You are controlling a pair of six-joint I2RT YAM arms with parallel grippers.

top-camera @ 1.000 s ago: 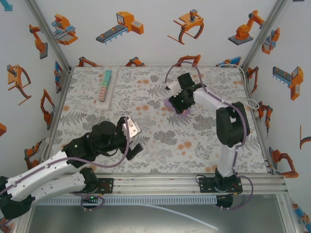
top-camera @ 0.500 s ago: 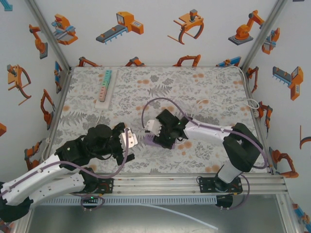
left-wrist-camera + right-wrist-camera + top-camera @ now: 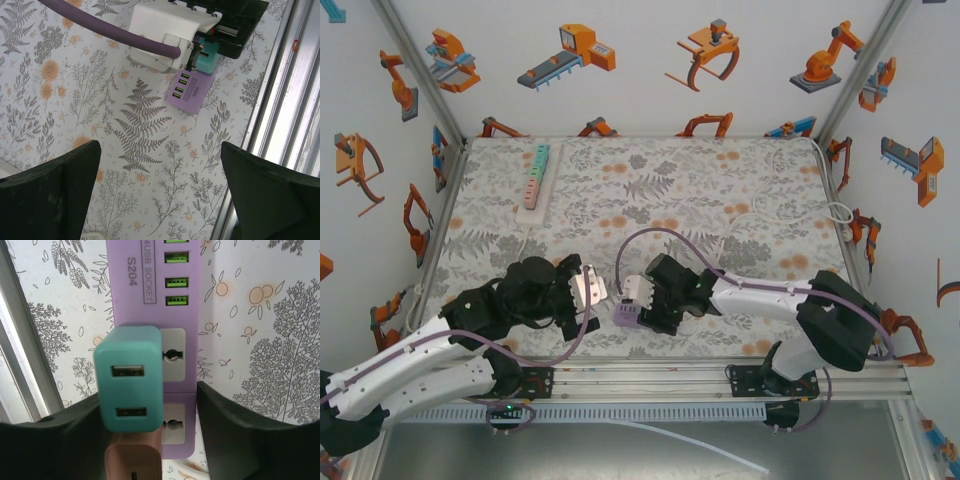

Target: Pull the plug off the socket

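Presently the teal plug (image 3: 131, 380) sits seated in the purple socket strip (image 3: 152, 315), standing up off its face. A pinkish plug (image 3: 135, 457) is just beside it on the gripper side. The strip is down at the tabletop (image 3: 720, 190) near the front rail (image 3: 720, 372), between the two arms.

Its long axis runs straight out from the right gripper (image 3: 147, 407), USB end away. The fingers (image 3: 235, 440) straddle the strip's width, one along each long edge, level with the teal plug. I cannot tell whether they press the strip or merely bracket it.

The left gripper (image 3: 160, 155) has its jaws wide and holds nothing. From it the strip lies ahead, toward the finger at the right of the left wrist view, USB end nearest, axis oblique to the opening. The plug is at the far end, close under the right wrist's white camera housing (image 3: 165, 35).

My judgement: the right arm is nearer and placed to steady the strip. The left would have to reach the plug and pull along its pins, away from the strip face. Clearance beside the housing looks tight.
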